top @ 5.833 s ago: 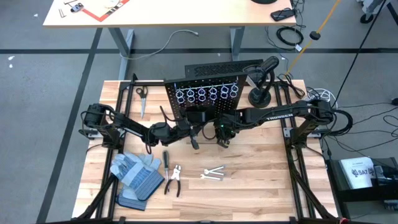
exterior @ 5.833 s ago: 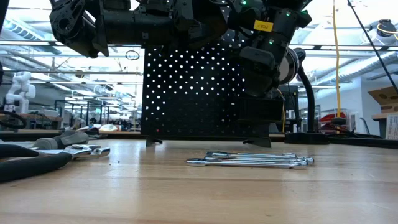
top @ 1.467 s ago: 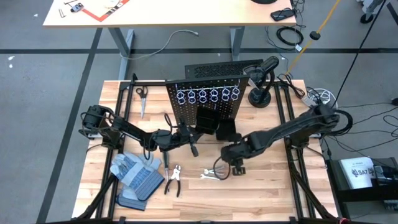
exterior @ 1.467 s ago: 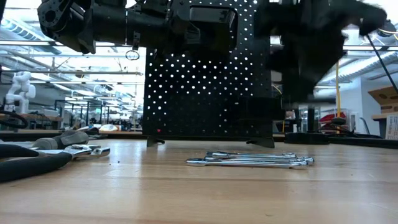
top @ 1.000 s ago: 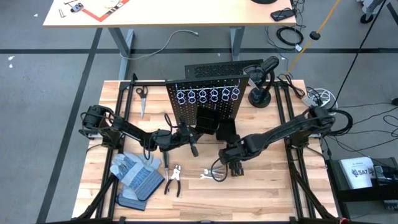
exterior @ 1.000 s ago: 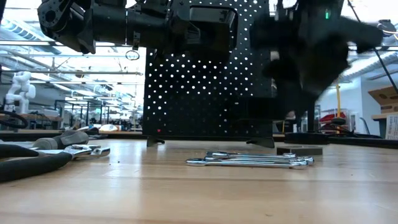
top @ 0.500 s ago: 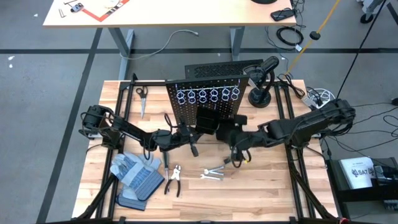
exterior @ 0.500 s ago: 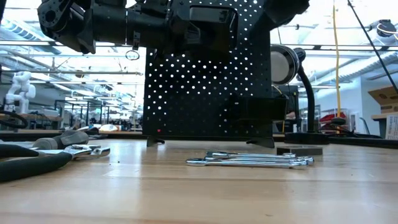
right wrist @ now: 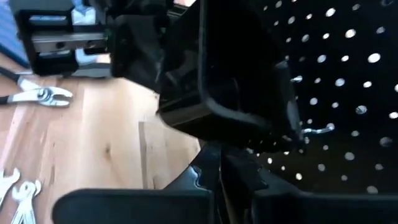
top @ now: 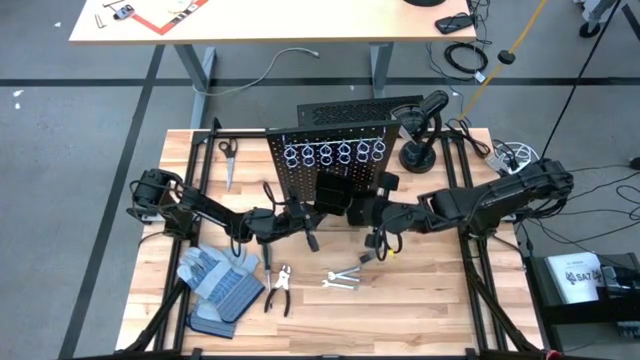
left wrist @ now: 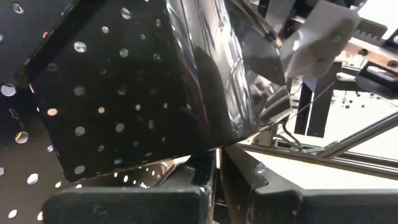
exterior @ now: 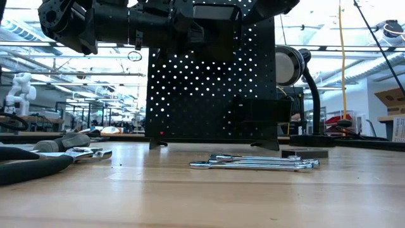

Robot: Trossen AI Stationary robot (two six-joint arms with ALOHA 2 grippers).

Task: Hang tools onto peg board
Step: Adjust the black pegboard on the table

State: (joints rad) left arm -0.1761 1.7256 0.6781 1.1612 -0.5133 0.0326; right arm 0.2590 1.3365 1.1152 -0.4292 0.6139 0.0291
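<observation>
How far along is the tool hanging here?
Done: no tool seen hung; the peg board ring holders look empty. In hand: left gripper and right gripper are shut near the board's black bins, the left one holding a bin. Left: wrenches and pliers on the table.

Peg board [top: 330, 165] upright at table's far middle: black perforated panel, row of silver ring holders [top: 333, 152] along its top, small black bins [top: 345, 200] on its front lower down. Silver wrenches [top: 342, 279] lie flat, bunched, on the wood in front of it. Dark-handled pliers [top: 279, 290] lie left of them. Thin dark-handled screwdriver [top: 267, 259] lies just beyond the pliers.
</observation>
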